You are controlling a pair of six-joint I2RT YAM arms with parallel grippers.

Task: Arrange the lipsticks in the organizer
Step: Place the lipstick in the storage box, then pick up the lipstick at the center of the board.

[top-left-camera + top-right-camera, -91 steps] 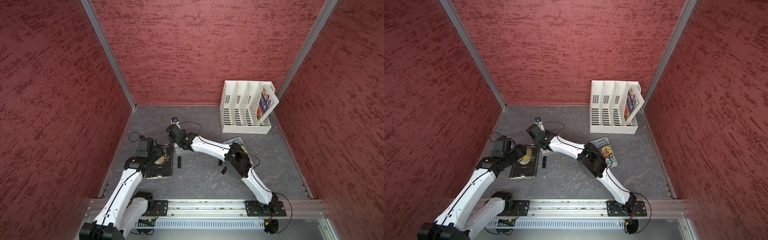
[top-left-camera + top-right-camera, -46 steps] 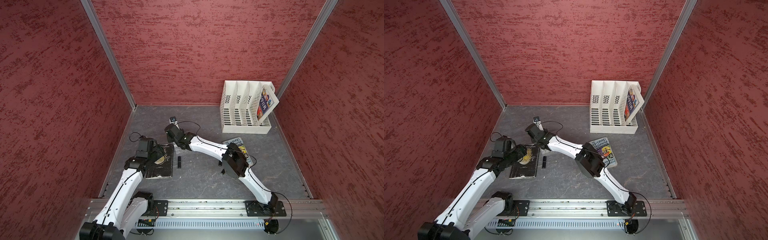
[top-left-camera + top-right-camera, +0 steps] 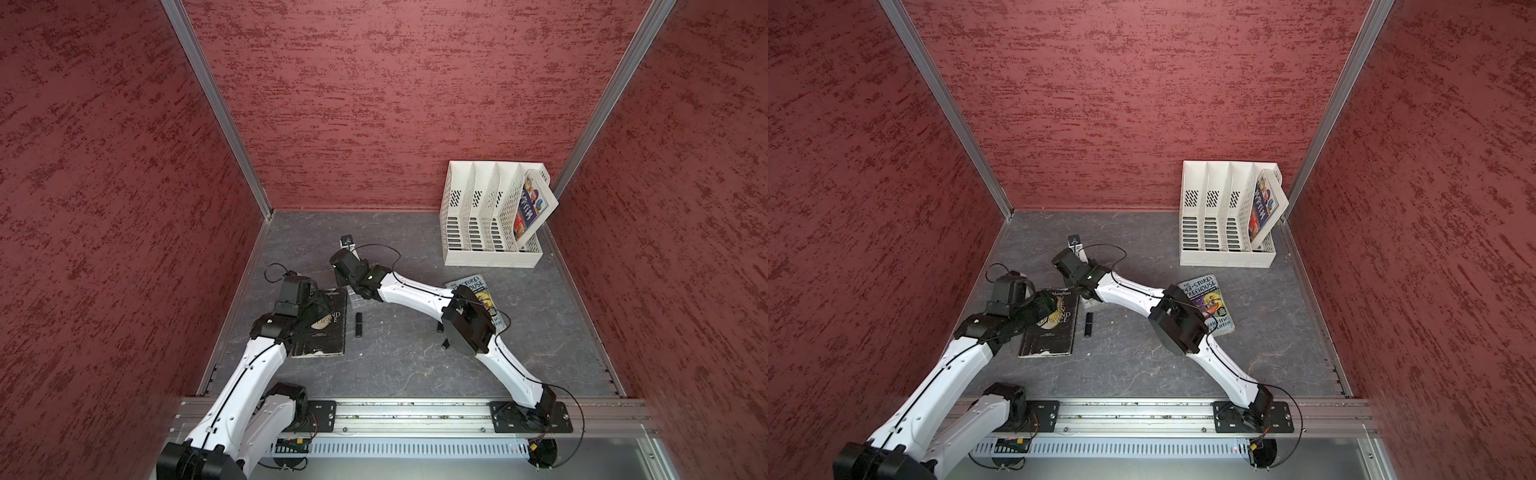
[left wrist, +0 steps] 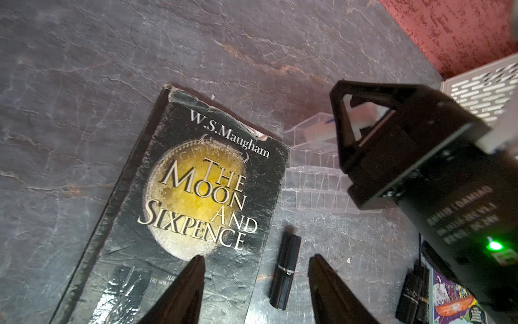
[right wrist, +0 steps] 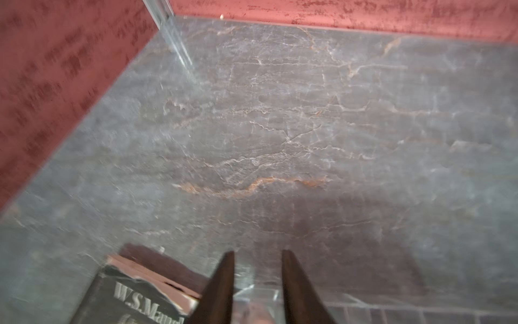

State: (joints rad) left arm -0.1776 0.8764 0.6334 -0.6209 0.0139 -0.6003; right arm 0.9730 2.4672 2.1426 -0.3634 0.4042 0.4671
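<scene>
The left tool (image 4: 257, 255) hovers above the bench (image 3: 395, 365) with its jaws moderately wide and nothing gripped between them. Seen from its own wrist, one fingertip is over the dark book (image 4: 196, 182), titled The Moon and Sixpence, the other is over bare bench, and a black lipstick (image 4: 284, 269) lies below the gap. That lipstick lies flat on the bench just beside the book's long edge, on the side toward the right arm and not touching the book. Its long axis runs parallel to that edge, from the front rail toward the back wall in both top views, and its far end points at the organizer (image 4: 308, 182). The organizer, clear with a grid of cells, sits on the bench just beside the book's far corner. The right tool (image 5: 257, 251) reaches over the organizer with its jaws narrowly apart; a pale blurred shape shows between them, but I cannot tell whether they press it. In the left wrist view the white lipstick (image 4: 361, 112) shows partly through the right tool's finger frame. Its long axis is slanted and its lower end is down inside the organizer, on the side away from the left tool, though I cannot tell which cell. Near a colourful book (image 3: 478, 291) lie two more black lipsticks (image 4: 409, 291), side by side and partly under the right arm, their long axes roughly parallel to the first one's. A white file rack (image 3: 478, 216) stands in the far corner, well apart.
</scene>
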